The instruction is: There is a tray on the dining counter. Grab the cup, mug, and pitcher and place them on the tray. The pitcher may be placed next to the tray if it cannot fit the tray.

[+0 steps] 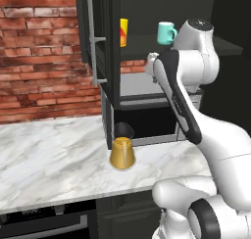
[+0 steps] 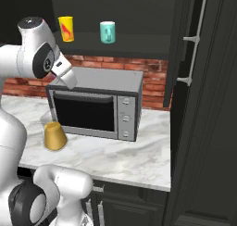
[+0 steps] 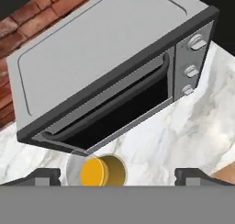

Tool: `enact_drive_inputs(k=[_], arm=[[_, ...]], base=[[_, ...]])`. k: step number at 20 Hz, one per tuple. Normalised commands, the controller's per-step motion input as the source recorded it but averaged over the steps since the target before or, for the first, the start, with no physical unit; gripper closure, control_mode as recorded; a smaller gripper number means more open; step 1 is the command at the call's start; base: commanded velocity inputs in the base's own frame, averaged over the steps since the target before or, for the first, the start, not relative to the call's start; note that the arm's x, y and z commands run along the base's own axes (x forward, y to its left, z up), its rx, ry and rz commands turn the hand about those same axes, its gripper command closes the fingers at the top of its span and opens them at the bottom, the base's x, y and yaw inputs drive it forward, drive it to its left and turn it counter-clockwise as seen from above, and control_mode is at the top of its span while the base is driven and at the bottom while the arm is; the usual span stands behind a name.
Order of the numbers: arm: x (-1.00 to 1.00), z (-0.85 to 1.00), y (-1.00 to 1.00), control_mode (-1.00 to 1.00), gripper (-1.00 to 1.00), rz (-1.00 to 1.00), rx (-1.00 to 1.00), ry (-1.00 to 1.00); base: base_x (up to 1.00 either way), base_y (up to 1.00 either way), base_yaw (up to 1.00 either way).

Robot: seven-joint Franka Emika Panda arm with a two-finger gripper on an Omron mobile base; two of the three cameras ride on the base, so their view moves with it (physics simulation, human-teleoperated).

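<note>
Pitcher point(image 3: 97, 171) by toaster oven point(image 3: 110, 71), counter point(image 1: 49, 155) bare leftward | tool point(image 3: 118, 175) spread above pitcher

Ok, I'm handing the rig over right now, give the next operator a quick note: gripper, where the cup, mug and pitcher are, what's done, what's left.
Gripper: open, holding nothing, raised above the pitcher in front of the toaster oven.
Pitcher: standing on the marble counter by the brick wall, just in front of the oven's left end.
Cup and mug: side by side and apart on the open cabinet shelf above the oven, cup on the left.
Done: none of the three picked up.
Left: carry cup, mug and pitcher to the tray on the dining counter; probably the pitcher first.
</note>
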Motion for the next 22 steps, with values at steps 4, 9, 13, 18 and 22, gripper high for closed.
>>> enact_drive_inputs(k=[4,9,13,18,22], arm=[[0.0,0.26,0.22,-1.0,-1.0,-0.29,0.17,-0.22],[0.0,0.4,0.17,-1.0,-1.0,-0.17,0.19,-0.19],[0.0,0.45,0.04,-1.0,-1.0,-0.06,0.21,-0.15],[0.01,0.43,-0.06,-1.0,-1.0,0.01,0.25,-0.07],[0.04,0.37,-0.01,-1.0,-1.0,0.0,0.25,-0.06]], base=[[0.0,0.0,0.0],[0.0,0.0,0.0],[0.0,0.0,0.0],[0.0,0.0,0.0],[0.0,0.0,0.0]])
